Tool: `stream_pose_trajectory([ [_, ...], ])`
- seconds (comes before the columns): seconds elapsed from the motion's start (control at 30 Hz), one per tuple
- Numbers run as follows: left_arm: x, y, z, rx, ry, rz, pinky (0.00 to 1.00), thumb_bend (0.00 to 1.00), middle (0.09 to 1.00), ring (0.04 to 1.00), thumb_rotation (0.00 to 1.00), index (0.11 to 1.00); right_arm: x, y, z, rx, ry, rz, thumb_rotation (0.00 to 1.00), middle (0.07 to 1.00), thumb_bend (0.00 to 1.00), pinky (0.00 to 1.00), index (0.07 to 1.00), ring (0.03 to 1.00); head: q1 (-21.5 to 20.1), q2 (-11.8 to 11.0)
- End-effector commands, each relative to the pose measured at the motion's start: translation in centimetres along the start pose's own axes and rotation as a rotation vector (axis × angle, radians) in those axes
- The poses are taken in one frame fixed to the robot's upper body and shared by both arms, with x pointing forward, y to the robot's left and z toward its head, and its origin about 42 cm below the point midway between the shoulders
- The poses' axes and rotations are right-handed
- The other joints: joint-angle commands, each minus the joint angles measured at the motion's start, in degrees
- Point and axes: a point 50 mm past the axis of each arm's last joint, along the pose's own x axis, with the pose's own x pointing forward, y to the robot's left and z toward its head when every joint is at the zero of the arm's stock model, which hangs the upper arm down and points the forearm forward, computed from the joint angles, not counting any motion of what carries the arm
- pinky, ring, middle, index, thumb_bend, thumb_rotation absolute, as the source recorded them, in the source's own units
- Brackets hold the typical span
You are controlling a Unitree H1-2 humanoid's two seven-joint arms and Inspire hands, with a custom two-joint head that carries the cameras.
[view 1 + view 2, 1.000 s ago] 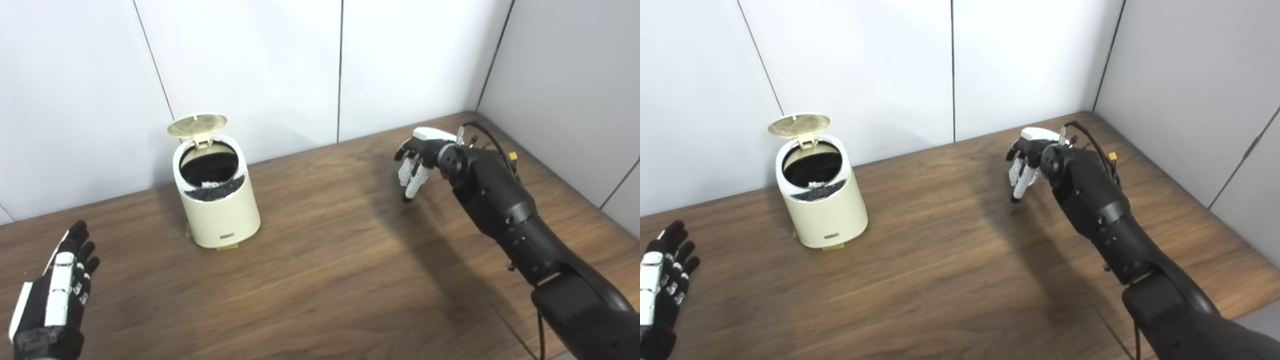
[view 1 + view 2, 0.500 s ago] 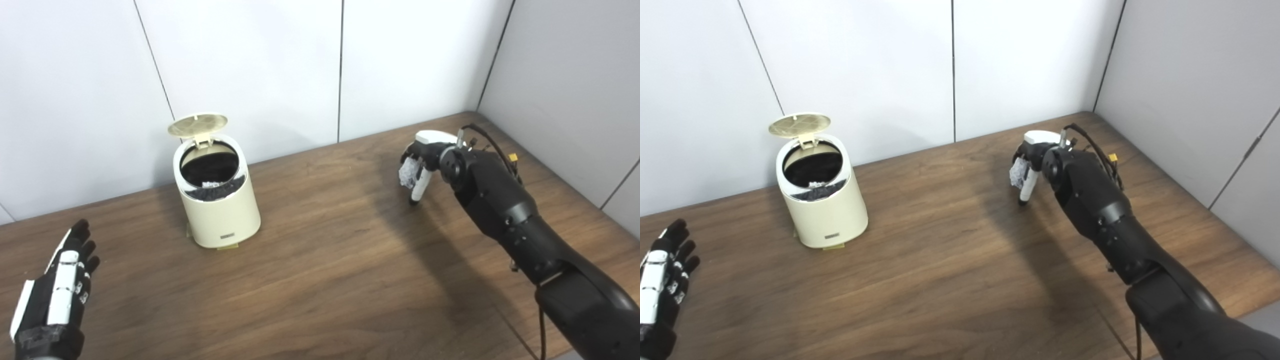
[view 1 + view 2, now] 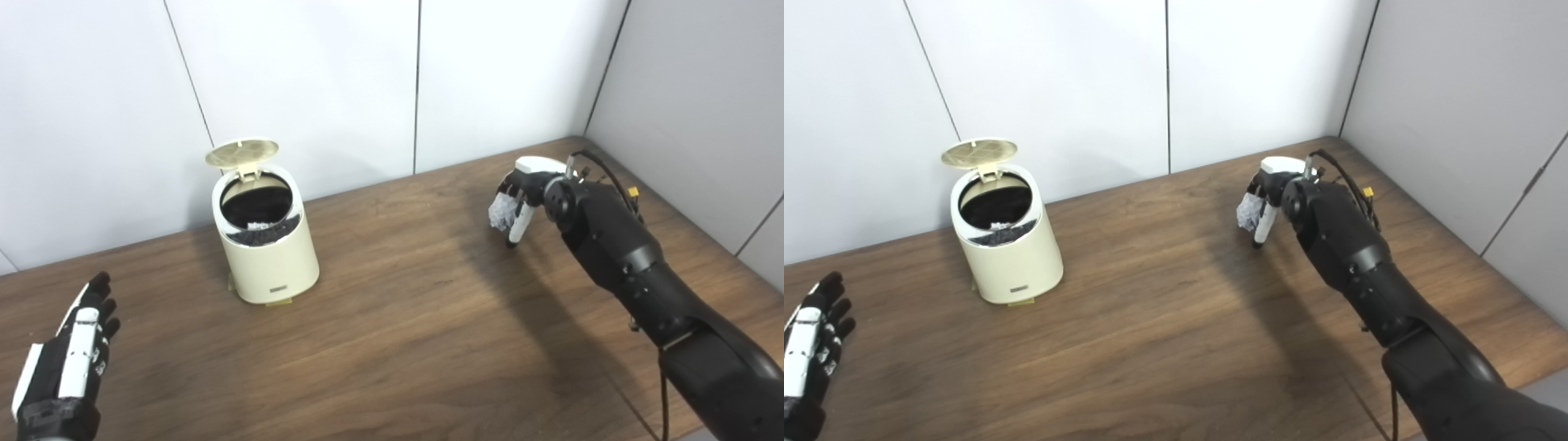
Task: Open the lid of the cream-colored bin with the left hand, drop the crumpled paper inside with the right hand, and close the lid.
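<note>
Fingers (image 3: 98, 300) of the left hand (image 3: 64, 367) are straight and apart, holding nothing, parked well above the near-left edge of the tabletop (image 3: 398, 343), well clear of the bin, likely waiting to close it. Right hand (image 3: 520, 199), further back on the right, has its fingers part open beside the crumpled paper (image 3: 501, 211), one fingertip down near the wood; looks like lining up a pickup grip before the carry. Cream-colored bin (image 3: 269, 257) sits far left near the wall, lid (image 3: 242, 153) hinged up, dark liner showing. Small label low on its front, unreadable.
</note>
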Motion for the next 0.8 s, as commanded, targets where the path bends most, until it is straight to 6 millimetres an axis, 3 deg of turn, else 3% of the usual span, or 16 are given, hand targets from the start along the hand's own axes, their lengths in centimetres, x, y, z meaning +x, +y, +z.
stream_pose_trajectory([
  [0.0, 0.6, 0.1, 1.8, 0.028, -0.086, -0.007, 1.0, 0.32, 1.0, 1.0, 0.87, 1.0, -0.5, -3.4, -0.2, 0.047, -0.01, -0.114, 0.08, 0.808, 0.85, 0.8, 0.778, 0.791, 0.1, 0.0],
  [0.13, 0.7, -0.1, 1.9, 0.029, -0.071, -0.005, 1.0, 0.31, 1.0, 1.0, 0.88, 1.0, -0.5, -3.1, -0.8, 0.178, -0.023, -0.111, 0.12, 0.827, 0.85, 0.76, 0.794, 0.808, 0.2, 0.0],
  [0.37, 0.6, -0.2, 1.9, 0.037, -0.066, -0.008, 1.0, 0.32, 1.0, 1.0, 0.86, 1.0, -0.5, -2.5, -1.6, 0.347, 0.011, -0.152, 0.16, 0.834, 0.89, 0.78, 0.83, 0.841, 0.1, 0.1],
  [0.53, 0.6, -0.1, 1.9, 0.034, -0.06, -0.007, 1.0, 0.31, 1.0, 1.0, 0.87, 1.0, -1.0, -2.2, -1.6, 0.233, 0.024, -0.154, 0.15, 0.859, 0.86, 0.81, 0.815, 0.863, 0.0, 0.2],
  [0.77, 0.7, 0.0, 1.7, 0.041, -0.069, -0.009, 1.0, 0.32, 1.0, 1.0, 0.86, 1.0, -1.1, -1.6, -0.9, 0.224, 0.047, -0.108, 0.13, 0.891, 0.87, 0.82, 0.835, 0.882, -0.1, 0.5],
])
